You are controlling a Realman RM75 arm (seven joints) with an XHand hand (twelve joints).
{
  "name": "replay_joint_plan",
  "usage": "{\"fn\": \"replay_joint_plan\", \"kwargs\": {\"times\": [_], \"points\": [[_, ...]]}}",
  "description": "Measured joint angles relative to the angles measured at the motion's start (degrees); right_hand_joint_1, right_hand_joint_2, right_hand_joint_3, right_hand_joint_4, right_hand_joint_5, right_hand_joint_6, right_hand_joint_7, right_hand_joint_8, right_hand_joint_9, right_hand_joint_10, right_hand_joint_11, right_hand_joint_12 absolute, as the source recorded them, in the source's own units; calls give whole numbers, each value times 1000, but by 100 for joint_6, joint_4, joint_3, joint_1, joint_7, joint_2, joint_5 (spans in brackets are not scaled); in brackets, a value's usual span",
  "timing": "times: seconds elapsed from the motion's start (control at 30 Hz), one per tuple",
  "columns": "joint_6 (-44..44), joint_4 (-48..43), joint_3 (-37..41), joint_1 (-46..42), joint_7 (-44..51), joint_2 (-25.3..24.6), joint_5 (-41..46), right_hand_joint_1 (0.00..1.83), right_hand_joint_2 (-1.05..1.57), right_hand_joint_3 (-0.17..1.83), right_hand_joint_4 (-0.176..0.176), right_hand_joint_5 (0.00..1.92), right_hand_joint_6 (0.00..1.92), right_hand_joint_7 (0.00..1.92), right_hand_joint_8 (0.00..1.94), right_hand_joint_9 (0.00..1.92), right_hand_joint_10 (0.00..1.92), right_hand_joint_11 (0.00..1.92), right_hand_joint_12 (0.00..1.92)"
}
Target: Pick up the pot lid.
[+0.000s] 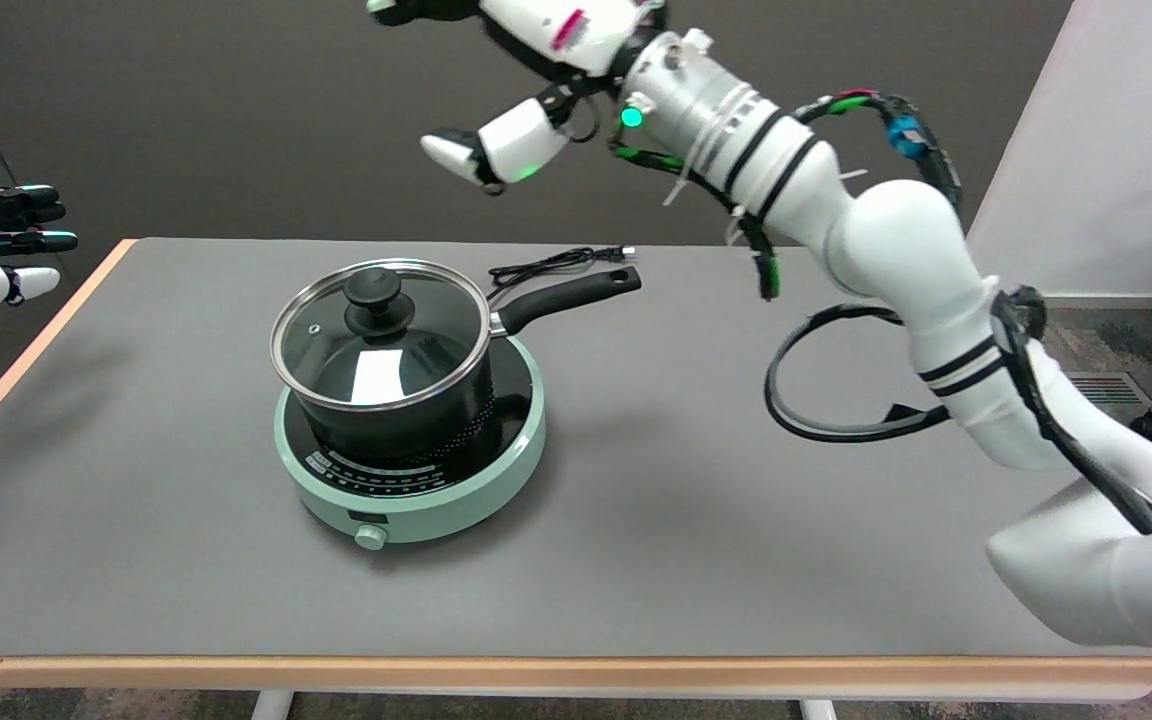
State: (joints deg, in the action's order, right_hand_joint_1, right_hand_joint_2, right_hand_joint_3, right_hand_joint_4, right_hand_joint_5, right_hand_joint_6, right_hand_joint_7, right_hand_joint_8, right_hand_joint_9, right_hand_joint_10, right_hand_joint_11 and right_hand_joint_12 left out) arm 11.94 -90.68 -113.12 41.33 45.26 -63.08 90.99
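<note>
Landmark: pot (406,400). Pot sits on round green cooker (416,480), so it can heat. Lid (381,335) rests flat on pot, not lifted yet. Lid clear glass, shiny metal rim, round black knob (373,295) in middle, good spot to grab. Long black handle (566,298) sticks out right of pot. My hand (526,90) high above pot, right of it, holding nothing, fingers apart, part cut off at top.

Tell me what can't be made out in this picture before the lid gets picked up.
Head view:
- Right hand: fingers cut off by the top edge.
- Black pot contents: glare on the round glass lid hides them.
- Mint-green round cooktop panel markings: too small.
- Black power cord: partly behind the pot handle.
</note>
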Motion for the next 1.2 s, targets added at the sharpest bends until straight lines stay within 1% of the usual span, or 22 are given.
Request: {"fn": "replay_joint_plan", "kwargs": {"times": [0.17, 0.33, 0.57, 0.7, 1.0, 1.07, 1.13, 1.2], "points": [[-26, 172, -416, 262, 20, -171, -5, 709, 491, 946, 125, 465, 202, 538, 170, 517, 308, 382, 748], [-37, 444, -779, 485, 33, -358, 187, 730, 500, 948, 135, 484, 213, 565, 173, 542, 324, 395, 766], [-43, 951, -1333, 805, 43, -648, 449, 781, 499, 961, 135, 483, 211, 575, 177, 555, 335, 399, 771], [-48, 1240, -1645, 963, 53, -796, 538, 853, 501, 976, 126, 472, 201, 607, 189, 579, 360, 406, 785], [-66, 1628, -2157, 1151, 77, -962, 605, 935, 501, 1001, 128, 486, 207, 622, 195, 605, 381, 423, 830], [-66, 1657, -2237, 1169, 79, -965, 579, 945, 503, 1002, 133, 497, 214, 629, 197, 612, 386, 428, 842], [-66, 1662, -2299, 1180, 81, -957, 542, 973, 509, 1011, 146, 525, 234, 634, 197, 623, 391, 436, 860], [-65, 1662, -2360, 1183, 83, -935, 493, 950, 541, 1027, 163, 542, 285, 641, 191, 614, 428, 443, 864]]}}
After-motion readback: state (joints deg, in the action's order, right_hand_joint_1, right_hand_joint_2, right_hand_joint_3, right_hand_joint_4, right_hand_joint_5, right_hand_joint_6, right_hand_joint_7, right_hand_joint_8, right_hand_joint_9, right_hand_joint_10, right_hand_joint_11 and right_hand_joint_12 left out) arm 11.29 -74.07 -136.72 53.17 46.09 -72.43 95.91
